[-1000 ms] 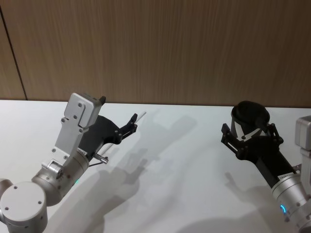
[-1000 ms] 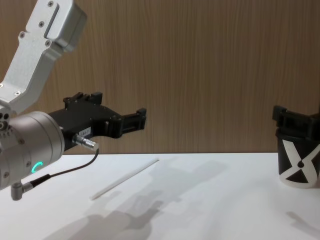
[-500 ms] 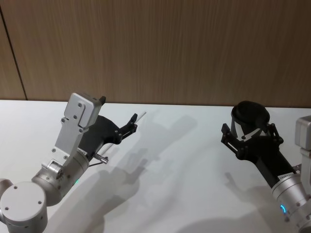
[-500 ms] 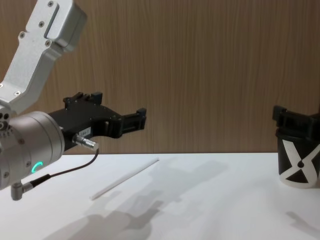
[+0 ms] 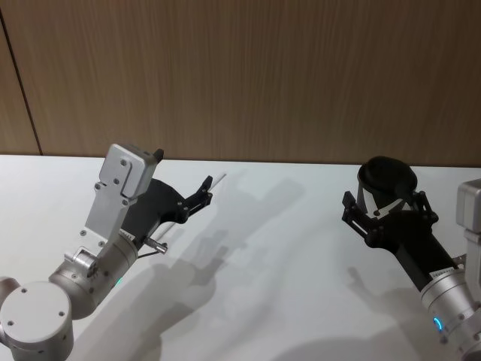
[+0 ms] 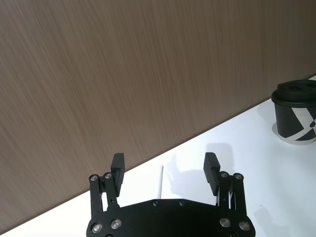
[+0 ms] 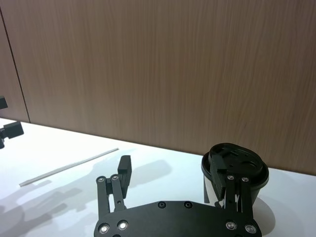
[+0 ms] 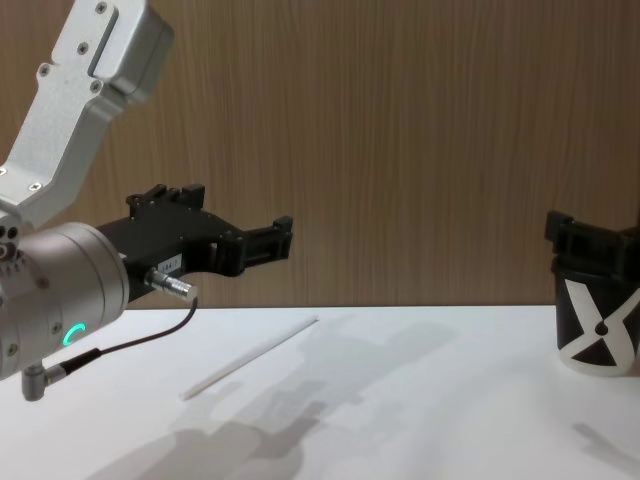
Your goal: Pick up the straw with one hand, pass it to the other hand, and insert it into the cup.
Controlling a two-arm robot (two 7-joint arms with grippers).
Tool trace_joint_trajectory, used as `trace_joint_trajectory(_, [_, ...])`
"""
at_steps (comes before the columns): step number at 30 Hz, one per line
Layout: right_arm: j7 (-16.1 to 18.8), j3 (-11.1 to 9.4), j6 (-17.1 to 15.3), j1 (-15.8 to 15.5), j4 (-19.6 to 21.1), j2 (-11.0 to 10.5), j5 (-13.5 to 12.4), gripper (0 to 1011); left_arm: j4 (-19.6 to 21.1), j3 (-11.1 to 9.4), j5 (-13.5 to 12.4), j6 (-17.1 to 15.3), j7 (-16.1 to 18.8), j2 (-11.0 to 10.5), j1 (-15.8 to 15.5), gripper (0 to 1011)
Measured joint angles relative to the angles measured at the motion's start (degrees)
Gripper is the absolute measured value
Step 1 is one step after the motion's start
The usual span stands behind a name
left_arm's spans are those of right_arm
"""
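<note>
Overhead, the left gripper (image 5: pixel 204 192) hangs open above the white table (image 5: pixel 270 248), with the straw (image 5: pixel 219 180) lying just past its fingertips. The right gripper (image 5: pixel 385 207) is open and empty, close before the black cup (image 5: pixel 387 173). From the left wrist, the straw lies flat on the table between the spread fingers. From the right wrist, the cup stands behind one finger. From the chest, the straw rests beneath the left gripper, well apart from the cup.

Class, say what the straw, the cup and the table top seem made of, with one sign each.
The straw looks like plastic or paper: thin, matt white tube. The cup seems card or plastic: matt black wall, printed white mark. The table top may be laminate: smooth white.
</note>
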State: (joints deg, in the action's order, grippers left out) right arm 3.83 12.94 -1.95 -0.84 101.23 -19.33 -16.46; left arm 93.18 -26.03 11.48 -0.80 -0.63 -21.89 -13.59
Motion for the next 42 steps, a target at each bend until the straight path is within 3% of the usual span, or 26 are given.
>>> trace_joint_trajectory(42, [0.0,0.0,0.0,0.0,0.0,0.0,0.0,1001,0.0,0.0,0.0,0.0,0.0,0.0,0.0,1003])
